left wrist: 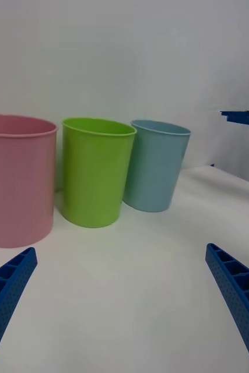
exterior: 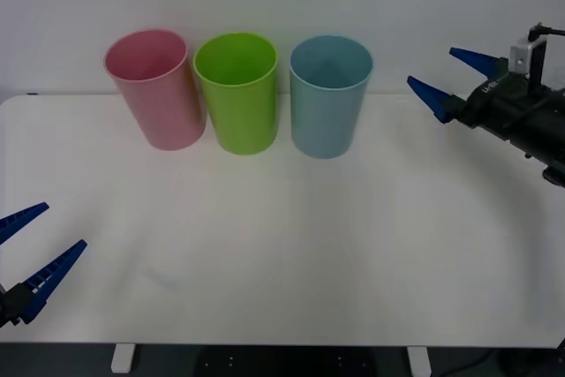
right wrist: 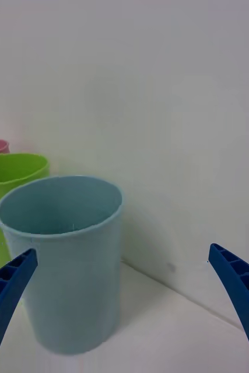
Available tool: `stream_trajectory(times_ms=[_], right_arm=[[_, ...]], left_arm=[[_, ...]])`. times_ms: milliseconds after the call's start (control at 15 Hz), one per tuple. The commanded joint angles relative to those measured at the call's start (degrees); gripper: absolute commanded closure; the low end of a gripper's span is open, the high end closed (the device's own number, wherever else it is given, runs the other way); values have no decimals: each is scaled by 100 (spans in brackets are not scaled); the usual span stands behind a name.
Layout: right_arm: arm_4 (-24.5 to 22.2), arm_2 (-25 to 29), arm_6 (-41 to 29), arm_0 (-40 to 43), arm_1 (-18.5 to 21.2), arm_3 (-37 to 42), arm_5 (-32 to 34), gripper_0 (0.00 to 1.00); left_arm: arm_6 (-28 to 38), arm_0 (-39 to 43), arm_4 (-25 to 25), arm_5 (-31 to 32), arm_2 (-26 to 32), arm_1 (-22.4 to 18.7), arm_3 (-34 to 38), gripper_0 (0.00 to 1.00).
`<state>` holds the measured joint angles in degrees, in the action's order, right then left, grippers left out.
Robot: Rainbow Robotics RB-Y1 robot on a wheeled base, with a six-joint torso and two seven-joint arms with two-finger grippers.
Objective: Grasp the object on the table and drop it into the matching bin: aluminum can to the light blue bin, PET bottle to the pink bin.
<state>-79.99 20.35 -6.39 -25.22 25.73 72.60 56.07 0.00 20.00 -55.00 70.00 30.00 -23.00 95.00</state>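
Front view: light blue bin [exterior: 330, 96] upright on the desk [exterior: 282, 253], long axis vertical, mouth up, rightmost in a row of 3 at the far edge. Lime green bin [exterior: 236, 93] just beside it in the middle, pink bin [exterior: 155, 88] leftmost, both upright too. Can't tell where the can is; inside of the blue bin isn't visible down to the bottom.

Right tool [exterior: 446, 79] hangs above the desk's far right, near the blue bin's rim height, fingers apart, holding nothing, tips pointing toward the bins. Right wrist cam: blue bin [right wrist: 66, 256] close ahead between the spread fingers [right wrist: 7, 285].

Left tool [exterior: 33, 245] at the near-left edge, raised well above the desk, fingers apart, holding nothing. Left wrist cam: all 3 bins ahead, blue bin [left wrist: 156, 164] farthest.
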Motion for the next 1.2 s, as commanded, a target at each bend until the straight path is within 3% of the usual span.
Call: stream_trajectory(times_ms=[67, 267, 1200], right_arm=[[-8, 408, 367, 307, 63, 0, 546, 0], [106, 646, 420, 658, 169, 35, 915, 0], [1319, 760, 429, 3444, 204, 2091, 853, 0]], left_arm=[[0, 0, 0, 0, 0, 0, 0, 0], [0, 0, 0, 0, 0, 0, 0, 0], [0, 0, 0, 0, 0, 0, 0, 0]])
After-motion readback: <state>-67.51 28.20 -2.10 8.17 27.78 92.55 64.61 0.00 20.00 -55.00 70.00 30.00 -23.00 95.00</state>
